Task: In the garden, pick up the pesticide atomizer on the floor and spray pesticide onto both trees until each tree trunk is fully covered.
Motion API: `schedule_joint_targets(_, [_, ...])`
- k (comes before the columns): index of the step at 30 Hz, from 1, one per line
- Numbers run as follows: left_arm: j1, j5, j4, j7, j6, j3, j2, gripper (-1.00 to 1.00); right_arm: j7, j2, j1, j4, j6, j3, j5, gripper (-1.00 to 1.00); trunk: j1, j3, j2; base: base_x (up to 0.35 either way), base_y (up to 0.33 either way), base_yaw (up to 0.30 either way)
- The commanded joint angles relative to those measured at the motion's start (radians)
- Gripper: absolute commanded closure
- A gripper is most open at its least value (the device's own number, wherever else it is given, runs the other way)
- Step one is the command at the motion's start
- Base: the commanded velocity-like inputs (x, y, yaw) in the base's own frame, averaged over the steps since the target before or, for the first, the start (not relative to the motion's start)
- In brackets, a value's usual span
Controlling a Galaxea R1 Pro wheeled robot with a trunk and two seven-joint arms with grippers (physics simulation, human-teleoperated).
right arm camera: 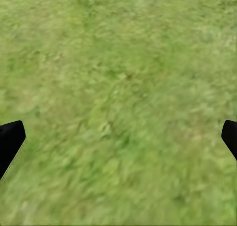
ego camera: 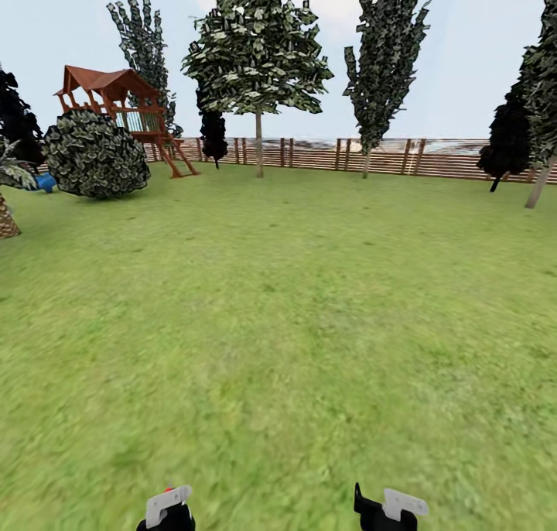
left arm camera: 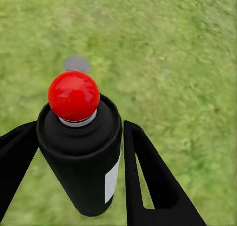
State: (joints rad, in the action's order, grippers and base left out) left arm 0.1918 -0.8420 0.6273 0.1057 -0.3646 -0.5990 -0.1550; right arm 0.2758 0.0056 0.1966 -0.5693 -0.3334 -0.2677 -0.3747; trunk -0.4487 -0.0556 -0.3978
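My left gripper (left arm camera: pixel 79 129) is shut on a black can (left arm camera: pixel 84 171) with a red ball top (left arm camera: pixel 74 95) and a white label, held over the grass. In the head view the left gripper (ego camera: pixel 167 513) sits at the lower edge with a red dot above it. My right gripper (right arm camera: pixel 118 142) is open over bare lawn and also appears as the right gripper (ego camera: pixel 391 512). A broad-crowned tree (ego camera: pixel 258 51) with a straight trunk (ego camera: pixel 259 148) stands far ahead by the fence. Another tree trunk (ego camera: pixel 538 186) leans at the right edge. The black can is the atomizer.
Green lawn (ego camera: pixel 294 322) stretches to a brown slat fence (ego camera: pixel 402 158). A tall narrow tree (ego camera: pixel 383 59), dark conifers (ego camera: pixel 507 140), a round bush (ego camera: pixel 94 154), a wooden playhouse (ego camera: pixel 124 105) and a palm stem (ego camera: pixel 6 221) ring the far side. A small grey round patch (left arm camera: pixel 76 64) lies on the grass.
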Motion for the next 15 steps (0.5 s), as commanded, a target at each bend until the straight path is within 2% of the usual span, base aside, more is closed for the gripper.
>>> schedule_joint_targets(1, [0.001,-0.003,0.001,0.010,-0.005,-0.008,-0.001,1.00,0.006,-0.001,0.001,0.000,-0.006,-0.008,-0.010,-1.00,-0.001,-0.002,-0.002,0.339,0.101,0.000])
schedule_joint_targets(15, [0.001,-0.003,0.002,0.010,-0.005,-0.009,-0.001,1.00,0.006,-0.001,0.001,0.000,-0.006,-0.008,-0.010,-1.00,-0.001,-0.002,-0.002,0.339,0.101,0.000])
